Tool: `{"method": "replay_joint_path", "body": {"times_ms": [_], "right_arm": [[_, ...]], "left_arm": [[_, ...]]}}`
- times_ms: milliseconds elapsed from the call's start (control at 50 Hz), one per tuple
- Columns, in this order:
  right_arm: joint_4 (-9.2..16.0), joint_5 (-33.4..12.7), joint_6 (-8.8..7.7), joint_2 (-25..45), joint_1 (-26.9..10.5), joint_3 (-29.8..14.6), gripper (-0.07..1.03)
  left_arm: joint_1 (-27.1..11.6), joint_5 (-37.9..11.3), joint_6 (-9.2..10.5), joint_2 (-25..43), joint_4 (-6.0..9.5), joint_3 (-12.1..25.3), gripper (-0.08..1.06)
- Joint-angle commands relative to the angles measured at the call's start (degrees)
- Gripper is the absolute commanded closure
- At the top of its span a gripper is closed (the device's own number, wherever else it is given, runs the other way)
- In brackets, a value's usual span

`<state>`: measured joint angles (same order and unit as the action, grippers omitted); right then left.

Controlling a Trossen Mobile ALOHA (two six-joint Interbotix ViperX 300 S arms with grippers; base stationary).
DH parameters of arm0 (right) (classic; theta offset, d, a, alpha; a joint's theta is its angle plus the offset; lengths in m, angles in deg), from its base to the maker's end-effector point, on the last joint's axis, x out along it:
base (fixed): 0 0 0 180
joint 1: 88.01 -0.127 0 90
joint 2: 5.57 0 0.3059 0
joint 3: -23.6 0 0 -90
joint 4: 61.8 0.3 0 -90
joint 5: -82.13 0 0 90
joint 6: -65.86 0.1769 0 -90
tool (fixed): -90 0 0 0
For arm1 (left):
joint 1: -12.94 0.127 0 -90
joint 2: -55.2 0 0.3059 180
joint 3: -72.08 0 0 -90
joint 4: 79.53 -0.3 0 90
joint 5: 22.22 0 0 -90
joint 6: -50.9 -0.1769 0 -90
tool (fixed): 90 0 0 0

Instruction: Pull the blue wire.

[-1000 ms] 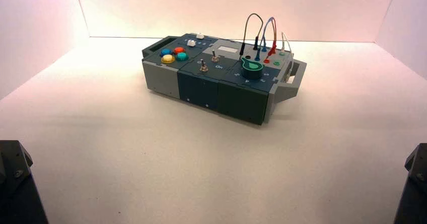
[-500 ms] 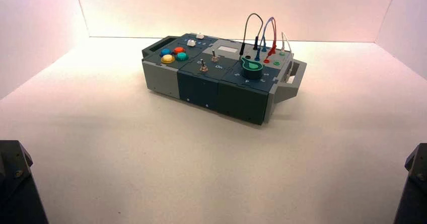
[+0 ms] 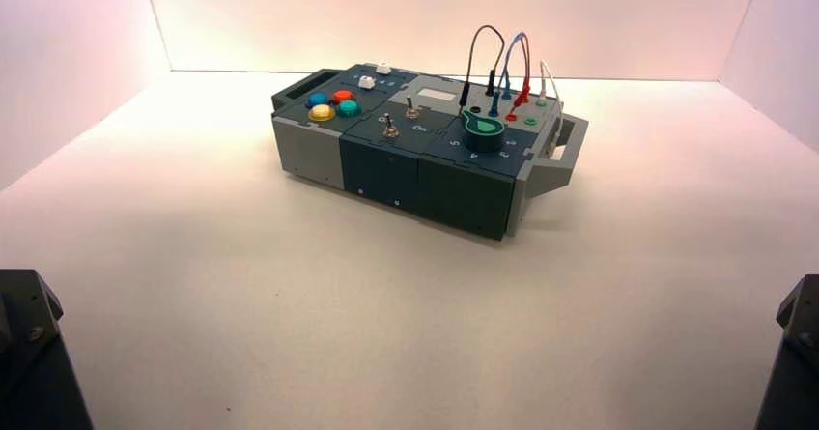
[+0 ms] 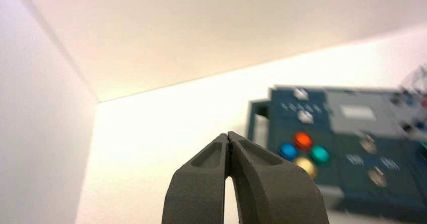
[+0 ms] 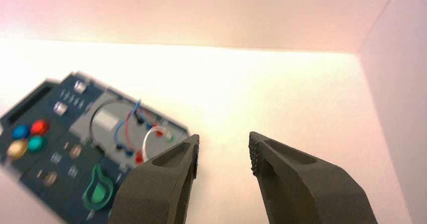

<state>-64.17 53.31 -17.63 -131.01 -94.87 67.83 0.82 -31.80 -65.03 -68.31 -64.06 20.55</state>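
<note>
From the high view, the box (image 3: 425, 145) sat turned on the table (image 3: 241, 285), well apart from both arms at the near corners, though both hands were already moving. The blue wire (image 3: 509, 51) rose as a thin light-blue arch at the box's far right end, between the grey-black wire (image 3: 480, 34) and the red wire (image 3: 526, 63), its plugs seated.

In the left wrist view, the left hand (image 4: 229, 139) was pinched closed and empty.

In the right wrist view, the right hand (image 5: 222, 151) was spread wide, facing the empty table right of the box, probably readied for the blue wire.
</note>
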Motion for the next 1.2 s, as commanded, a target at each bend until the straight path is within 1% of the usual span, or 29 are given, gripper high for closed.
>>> {"method": "replay_joint_path", "body": {"times_ms": [20,60,180,260,280,300,320,360,420,480,520,580,640,660,720,840,860,940,980,1100,1200], "right_arm": [[0.5,-6.8,-0.09,1.9,-2.0,-5.1,0.43],[0.5,-9.6,-0.35,3.0,-2.9,-6.4,0.43],[0.5,-15.9,-1.49,6.0,-5.5,-9.8,0.43],[0.7,-20.2,-3.25,8.0,-7.1,-12.1,0.43],[1.0,-21.7,-3.87,8.9,-7.6,-12.7,0.43],[1.1,-22.1,-4.04,9.1,-7.8,-12.9,0.43],[1.7,-22.9,-4.66,9.8,-8.3,-13.6,0.43],[2.4,-22.9,-5.19,10.4,-8.7,-14.0,0.43],[4.0,-22.8,-6.86,11.1,-9.8,-14.2,0.43],[5.4,-21.7,-8.35,11.5,-12.0,-14.5,0.43],[5.8,-21.4,-8.79,11.5,-12.9,-14.6,0.44],[6.0,-21.4,-9.05,11.7,-14.2,-14.9,0.44],[6.0,-21.4,-8.96,11.9,-15.2,-15.3,0.44],[6.2,-21.4,-9.05,12.8,-17.2,-15.9,0.44],[6.2,-21.4,-9.14,13.9,-17.9,-16.1,0.44],[6.2,-21.5,-9.58,16.3,-18.4,-16.4,0.44],[6.2,-21.1,-10.28,18.6,-18.5,-16.7,0.44],[6.1,-20.4,-10.37,20.7,-18.5,-16.8,0.44],[5.7,-19.2,-10.46,22.9,-18.7,-17.1,0.44],[5.4,-16.9,-10.37,25.7,-19.1,-17.1,0.44],[5.2,-14.1,-10.11,28.4,-19.2,-17.1,0.43]], "left_arm": [[-2.4,-5.0,-0.79,0.6,-0.26,3.4,1.01],[-2.9,-5.9,-0.79,1.0,-0.26,3.9,1.01],[-4.6,-8.9,-1.05,1.8,-0.26,4.8,1.01],[-5.4,-11.8,-1.58,1.9,-0.26,5.7,1.01],[-5.7,-12.8,-1.76,2.0,-0.26,5.9,1.01],[-5.8,-13.3,-1.93,2.0,-0.26,6.1,1.01],[-6.2,-14.9,-2.37,2.2,-0.26,6.5,1.01],[-6.9,-16.6,-3.08,2.5,-0.26,7.1,1.01],[-7.8,-19.0,-3.69,2.8,-0.26,7.9,1.01],[-8.6,-20.0,-3.96,2.9,-0.18,8.1,1.01],[-8.8,-20.3,-3.96,3.0,-0.09,8.1,1.01],[-8.9,-20.7,-3.96,3.3,0.00,8.1,1.01],[-9.1,-20.9,-3.96,3.6,0.00,8.1,1.01],[-9.3,-21.9,-3.96,4.7,0.00,8.3,1.01],[-9.8,-22.6,-3.96,5.1,0.00,8.6,1.01],[-10.5,-23.6,-3.96,5.7,0.00,8.7,1.01],[-10.6,-24.2,-3.96,5.7,0.00,8.7,1.01],[-10.8,-24.3,-3.96,5.7,0.00,8.7,1.01],[-10.8,-24.3,-3.96,5.7,0.00,8.8,1.01],[-10.8,-24.4,-3.96,5.8,0.00,8.8,1.01],[-11.2,-24.4,-3.96,6.2,0.62,8.8,1.01]]}}
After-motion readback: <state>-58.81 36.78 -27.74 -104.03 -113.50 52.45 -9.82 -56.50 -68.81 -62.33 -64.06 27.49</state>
